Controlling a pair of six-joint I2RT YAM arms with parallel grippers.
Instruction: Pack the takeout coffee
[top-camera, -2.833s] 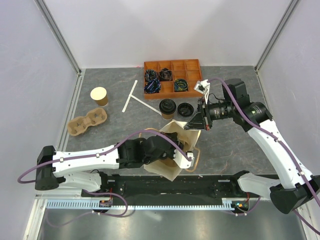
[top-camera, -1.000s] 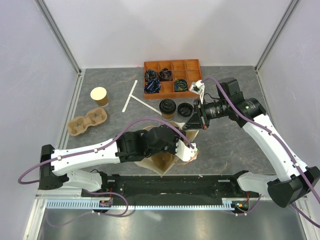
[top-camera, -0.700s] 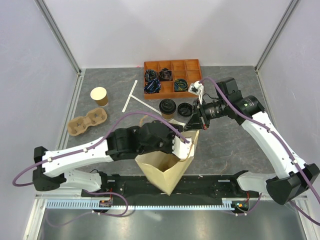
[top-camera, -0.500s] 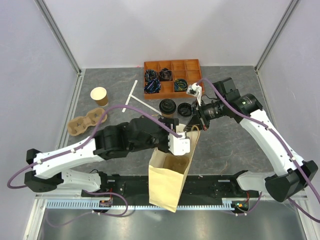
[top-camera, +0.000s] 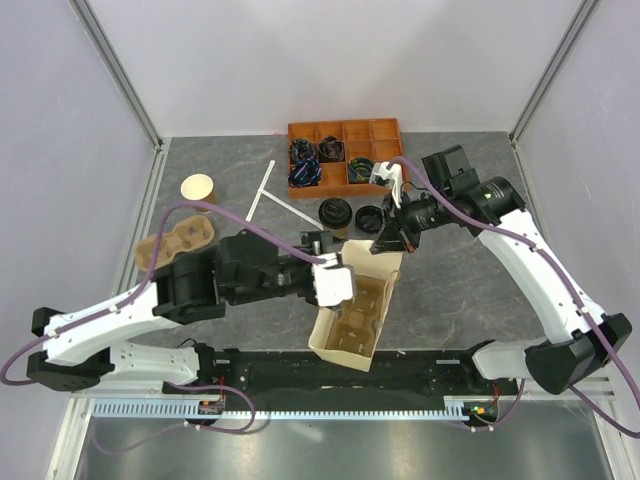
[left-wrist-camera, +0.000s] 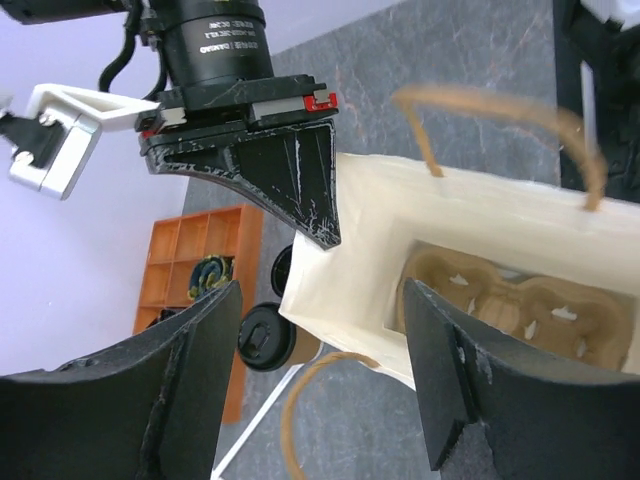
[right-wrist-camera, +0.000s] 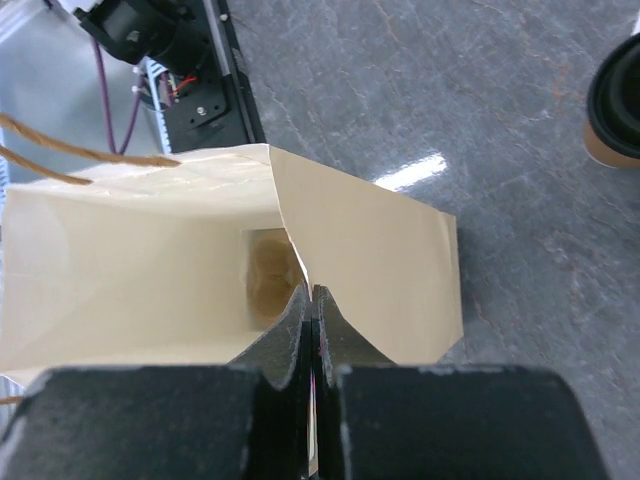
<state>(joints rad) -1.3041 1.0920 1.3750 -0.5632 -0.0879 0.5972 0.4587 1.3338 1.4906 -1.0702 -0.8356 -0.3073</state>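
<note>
The takeout coffee (top-camera: 333, 214), a brown cup with a black lid, stands on the table behind the paper bag (top-camera: 384, 270) and shows in the left wrist view (left-wrist-camera: 265, 336) and at the right wrist view's edge (right-wrist-camera: 617, 100). The bag's mouth gapes, with a pulp carrier (top-camera: 355, 320) inside it. My right gripper (top-camera: 386, 246) is shut on the bag's far rim (right-wrist-camera: 313, 296). My left gripper (top-camera: 338, 284) is open beside the bag's left side; the rim corner and a rope handle lie between its fingers (left-wrist-camera: 322, 288) without touching them.
A loose black lid (top-camera: 371, 217) lies right of the coffee. An orange tray (top-camera: 377, 132) of small items sits at the back. White stir sticks (top-camera: 263, 194), a lidless brown cup (top-camera: 198, 190) and a second pulp carrier (top-camera: 160, 250) are at the left.
The left gripper has opened, let go of the bag's rim and moved up. The bag, lifted up a moment ago, has dropped lower and now hangs from the right gripper.
</note>
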